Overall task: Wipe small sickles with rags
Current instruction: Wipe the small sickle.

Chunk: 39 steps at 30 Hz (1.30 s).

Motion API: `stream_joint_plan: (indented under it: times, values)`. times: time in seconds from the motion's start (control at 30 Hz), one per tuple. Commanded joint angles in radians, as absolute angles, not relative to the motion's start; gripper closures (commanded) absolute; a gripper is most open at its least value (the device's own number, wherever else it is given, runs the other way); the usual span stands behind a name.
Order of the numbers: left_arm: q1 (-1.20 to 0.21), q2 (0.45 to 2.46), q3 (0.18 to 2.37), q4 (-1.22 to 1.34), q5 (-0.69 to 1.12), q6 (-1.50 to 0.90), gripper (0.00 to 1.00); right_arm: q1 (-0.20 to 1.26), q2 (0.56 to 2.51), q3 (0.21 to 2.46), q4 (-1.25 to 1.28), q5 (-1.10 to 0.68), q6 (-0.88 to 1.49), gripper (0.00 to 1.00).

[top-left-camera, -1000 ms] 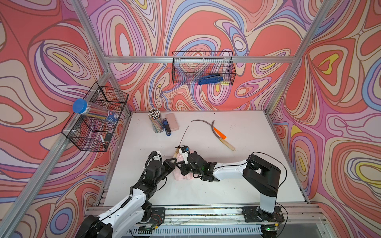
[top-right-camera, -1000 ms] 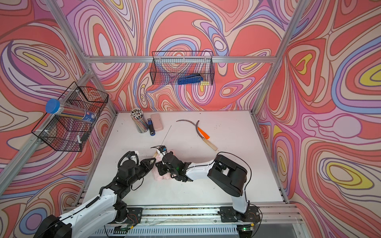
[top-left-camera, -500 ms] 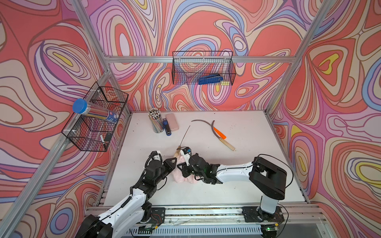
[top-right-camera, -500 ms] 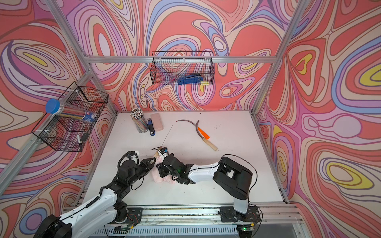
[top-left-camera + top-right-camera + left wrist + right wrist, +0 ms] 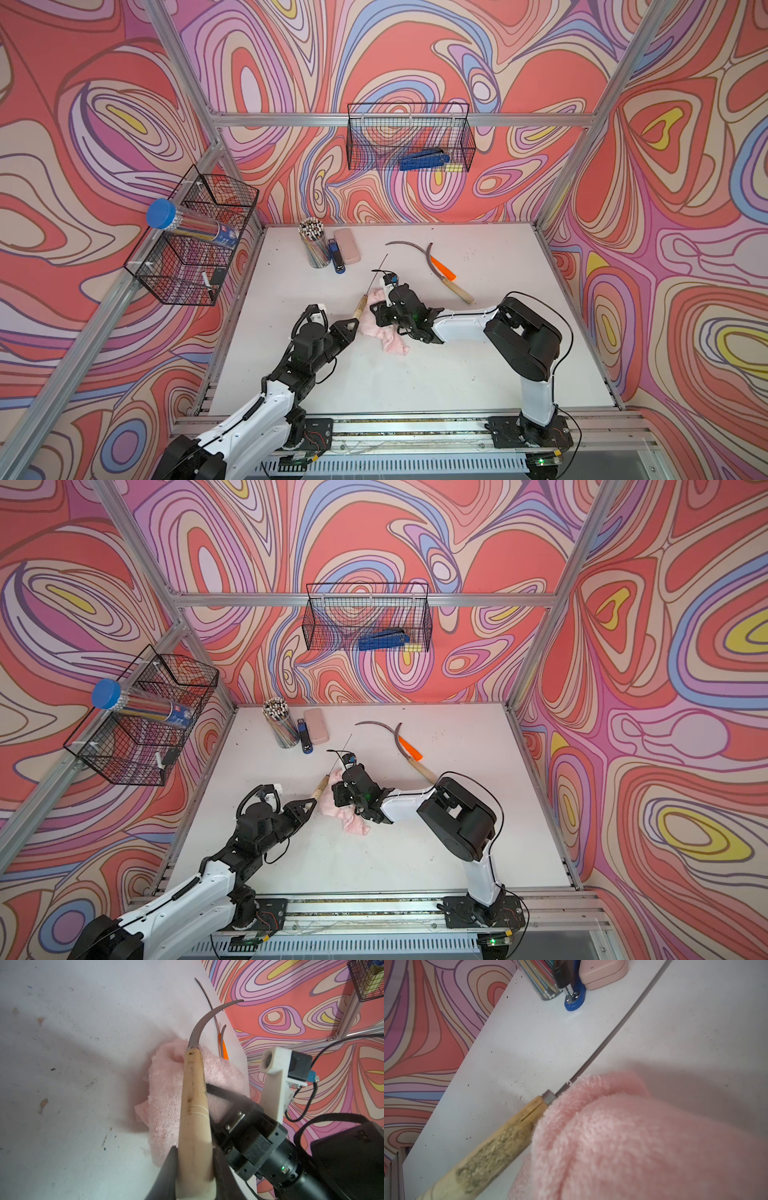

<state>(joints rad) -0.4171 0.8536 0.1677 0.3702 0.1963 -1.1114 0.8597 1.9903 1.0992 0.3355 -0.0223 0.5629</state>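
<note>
My left gripper is shut on the end of a pale wooden handle of a small sickle. Its thin dark blade points toward the back. The pale pink fluffy rag lies against that handle where the blade starts. My right gripper is shut on the rag, which hides its fingers in the right wrist view. Two more sickles lie crossed at the back right, one with an orange handle and one with a wooden handle.
A cup of pencils, a blue stapler and a smooth pink case stand at the back left. Wire baskets hang on the back wall and on the left wall. The rail runs along the table's front edge.
My right gripper has slid the rag a little toward the back along the held sickle, up to the base of the blade. The left gripper has kept the handle still.
</note>
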Motion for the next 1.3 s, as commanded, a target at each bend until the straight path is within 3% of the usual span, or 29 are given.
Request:
stream_joint_plan:
  times: [0.0,0.43,1.27]
  values:
    - [-0.417,0.869,0.194,0.433,0.233,-1.115,1.0,0.861,2.017,1.162,0.326,-0.045,0.536,1.0]
    - [-0.416,0.886,0.21,0.436,0.251,-1.105,1.0,0.874,2.062,1.27,0.327,-0.155,0.524,1.0]
    - [-0.417,0.939,0.221,0.467,0.27,-1.106,1.0,0.98,1.978,1.238,0.301,-0.104,0.428,1.0]
